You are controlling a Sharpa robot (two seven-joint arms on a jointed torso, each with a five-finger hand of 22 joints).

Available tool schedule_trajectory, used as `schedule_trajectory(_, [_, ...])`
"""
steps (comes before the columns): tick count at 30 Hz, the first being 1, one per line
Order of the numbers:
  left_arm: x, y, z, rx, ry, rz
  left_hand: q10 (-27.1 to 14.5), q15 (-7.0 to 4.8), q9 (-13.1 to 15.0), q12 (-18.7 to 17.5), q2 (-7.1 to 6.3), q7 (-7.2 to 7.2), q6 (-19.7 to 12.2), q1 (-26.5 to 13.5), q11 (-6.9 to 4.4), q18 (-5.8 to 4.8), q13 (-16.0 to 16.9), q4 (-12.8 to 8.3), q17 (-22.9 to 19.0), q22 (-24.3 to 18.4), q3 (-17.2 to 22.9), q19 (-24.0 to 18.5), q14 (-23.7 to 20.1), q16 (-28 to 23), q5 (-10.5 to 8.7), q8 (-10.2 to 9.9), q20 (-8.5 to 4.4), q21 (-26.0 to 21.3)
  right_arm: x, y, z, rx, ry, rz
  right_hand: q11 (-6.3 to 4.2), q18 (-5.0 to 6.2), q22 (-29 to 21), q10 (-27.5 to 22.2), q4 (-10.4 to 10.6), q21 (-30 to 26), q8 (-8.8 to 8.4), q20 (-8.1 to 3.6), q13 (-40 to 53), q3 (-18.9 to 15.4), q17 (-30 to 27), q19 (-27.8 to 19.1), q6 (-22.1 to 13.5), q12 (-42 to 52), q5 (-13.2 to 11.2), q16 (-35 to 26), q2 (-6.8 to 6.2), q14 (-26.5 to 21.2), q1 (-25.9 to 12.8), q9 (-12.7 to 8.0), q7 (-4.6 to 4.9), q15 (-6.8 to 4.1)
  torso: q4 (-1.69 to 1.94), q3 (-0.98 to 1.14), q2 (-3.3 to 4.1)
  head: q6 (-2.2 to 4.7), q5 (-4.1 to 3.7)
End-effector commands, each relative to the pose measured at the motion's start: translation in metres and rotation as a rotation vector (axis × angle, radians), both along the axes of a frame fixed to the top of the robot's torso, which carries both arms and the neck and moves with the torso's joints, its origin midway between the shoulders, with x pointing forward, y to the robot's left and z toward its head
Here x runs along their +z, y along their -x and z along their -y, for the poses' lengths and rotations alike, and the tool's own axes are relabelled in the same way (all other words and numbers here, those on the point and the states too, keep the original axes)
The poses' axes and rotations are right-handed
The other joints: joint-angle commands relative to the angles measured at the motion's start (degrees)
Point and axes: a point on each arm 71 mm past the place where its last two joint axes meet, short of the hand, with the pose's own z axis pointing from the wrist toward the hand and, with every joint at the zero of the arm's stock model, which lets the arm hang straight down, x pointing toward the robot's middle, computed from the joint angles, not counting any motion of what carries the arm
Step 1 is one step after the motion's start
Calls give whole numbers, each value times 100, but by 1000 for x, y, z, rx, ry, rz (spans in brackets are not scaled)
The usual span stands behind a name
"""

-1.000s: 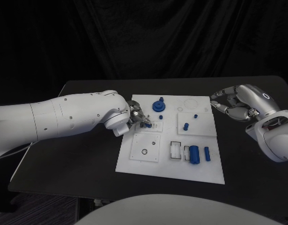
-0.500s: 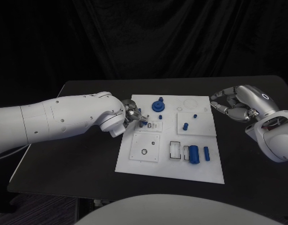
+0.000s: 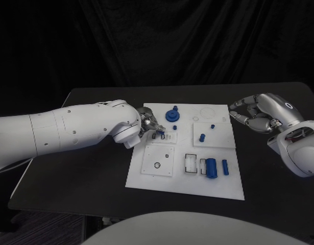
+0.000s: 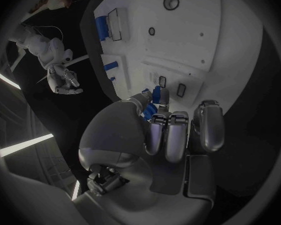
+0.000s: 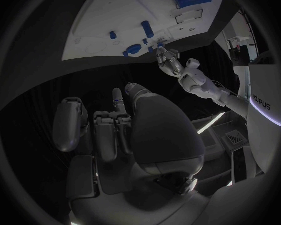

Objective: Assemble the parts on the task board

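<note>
Blue part [image 4: 154, 96] pinched in left robot hand [image 4: 168, 130], wrist view; right robot hand [image 3: 258, 115] curled, empty.

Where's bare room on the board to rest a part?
The task board is bare along its near edge, below the large blue cylinder. It is crowded at the far left, where the left hand works beside the blue knob.

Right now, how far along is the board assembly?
Early to midway, by the look of it. Done: a blue round part stands at the far end of the task board. In hand: the left hand pinches a small blue part over the board's small slots. Left: blue cylinders lie loose at the near end; the right hand holds nothing.
</note>
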Motion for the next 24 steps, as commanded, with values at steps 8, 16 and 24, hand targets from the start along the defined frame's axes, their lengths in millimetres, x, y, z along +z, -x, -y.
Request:
schedule_trajectory(8, [-4, 3, 1, -41, -27, 32, 615, -51, 286, -3, -10, -80, 50, -68, -37, -15, 1507, -298, 1509, 3, 338, 17, 595, 15, -40, -29, -22, -28, -2, 0, 1, -15, 4, -14, 34, 44, 914, 521, -37, -29, -31, -8, 1370, 15, 1510, -37, 51, -25, 33, 15, -15, 598, 75, -8, -6, 23, 4, -2, 11, 1, -2])
schedule_trajectory(16, [-7, 6, -1, -38, -23, 38, 615, -51, 286, -3, -6, -82, 50, -67, -39, -15, 1507, -296, 1509, 4, 340, 18, 595, 15, -29, -32, -23, -28, -2, 0, 1, -18, 6, -18, 34, 45, 912, 515, -51, -38, -33, -8, 1361, 24, 1510, -39, 53, -32, 43, 15, -18, 598, 93, -9, -5, 23, 4, -3, 5, 1, 2])
schedule_trajectory(24, [-8, 7, -1, -44, -6, 53, 615, -53, 285, -3, 0, -83, 52, -72, -42, -14, 1507, -283, 1509, 4, 341, 17, 595, 15, 6, -38, -24, -32, -2, 0, 1, -19, 8, -23, 35, 48, 907, 511, -72, -56, -38, -9, 1355, 42, 1510, -45, 56, -37, 72, 15, -18, 598, 121, -13, -4, 22, 4, -3, 6, 1, 7])
